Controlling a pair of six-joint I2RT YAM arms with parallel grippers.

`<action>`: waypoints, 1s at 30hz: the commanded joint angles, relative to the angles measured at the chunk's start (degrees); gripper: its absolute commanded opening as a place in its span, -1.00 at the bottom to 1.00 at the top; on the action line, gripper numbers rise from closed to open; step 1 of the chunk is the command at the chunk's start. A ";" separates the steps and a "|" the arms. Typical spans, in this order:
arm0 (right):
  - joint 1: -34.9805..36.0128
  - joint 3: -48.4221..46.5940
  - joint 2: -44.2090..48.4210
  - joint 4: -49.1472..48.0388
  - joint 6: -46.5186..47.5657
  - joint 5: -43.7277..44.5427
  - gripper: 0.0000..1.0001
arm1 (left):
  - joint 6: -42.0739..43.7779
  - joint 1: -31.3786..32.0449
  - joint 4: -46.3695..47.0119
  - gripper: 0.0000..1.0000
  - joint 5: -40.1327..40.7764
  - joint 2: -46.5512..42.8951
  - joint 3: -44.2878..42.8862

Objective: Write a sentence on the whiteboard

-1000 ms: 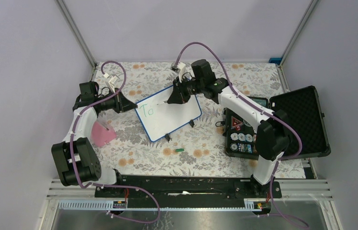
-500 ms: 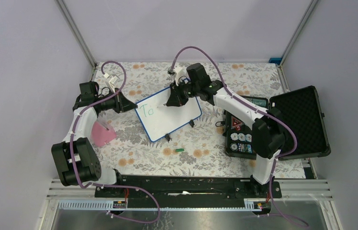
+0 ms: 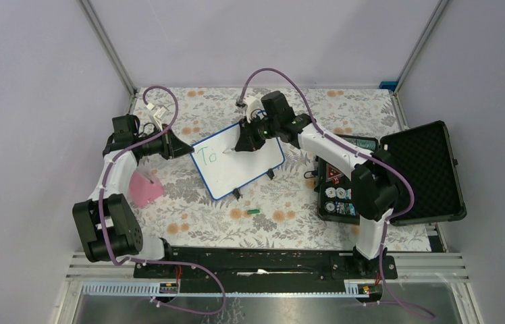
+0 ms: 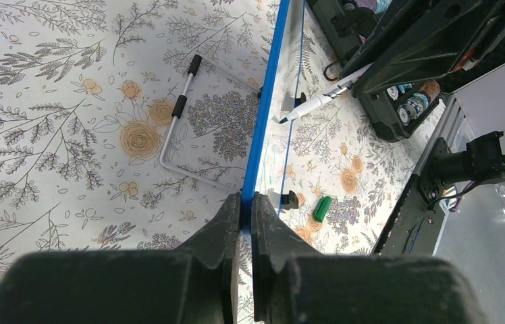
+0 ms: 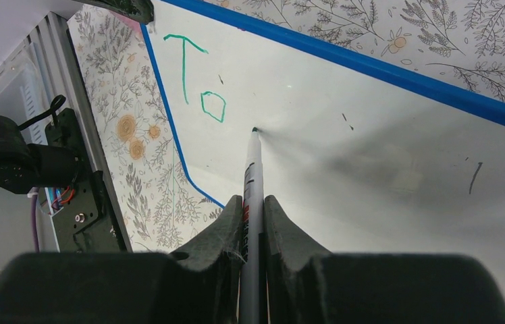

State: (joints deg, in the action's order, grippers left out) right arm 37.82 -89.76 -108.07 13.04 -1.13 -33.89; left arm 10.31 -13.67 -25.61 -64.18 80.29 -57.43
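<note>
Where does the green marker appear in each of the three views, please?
Top external: green marker mid-board, poking from the right end effector.
Left wrist: upper right, beyond the frame.
Right wrist: bottom centre, in that end effector.
Shared landmark: the whiteboard's blue frame.

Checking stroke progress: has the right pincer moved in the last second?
Yes. In the top view the right pincer and its marker have come down towards the whiteboard; the board has not shifted.

Bright, even light; soft shadow across the whiteboard [image 5: 385,121]; close fingers [image 5: 219,236] blurred.
</note>
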 commanded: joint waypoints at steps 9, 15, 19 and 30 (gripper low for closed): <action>0.91 -4.24 -1.50 -1.38 0.60 0.47 -1.00 | 1.57 0.36 1.79 -1.00 1.74 -0.82 -2.20; 1.73 -4.52 -2.26 -0.68 0.86 0.58 -1.00 | 1.64 0.41 1.79 -1.00 1.83 -0.86 -2.23; 2.01 -4.16 -2.40 -0.65 0.86 0.58 -1.00 | 1.71 0.43 1.79 -1.00 1.93 -0.88 -2.12; 2.16 -1.65 -1.55 -0.43 2.70 0.37 -1.00 | 1.74 0.44 1.80 -1.00 2.04 -0.93 -2.16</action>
State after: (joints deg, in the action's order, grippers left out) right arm 39.48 -91.98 -109.78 13.10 -0.47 -34.04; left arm 10.33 -13.58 -25.61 -63.44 80.29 -57.43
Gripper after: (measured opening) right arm 0.186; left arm 0.068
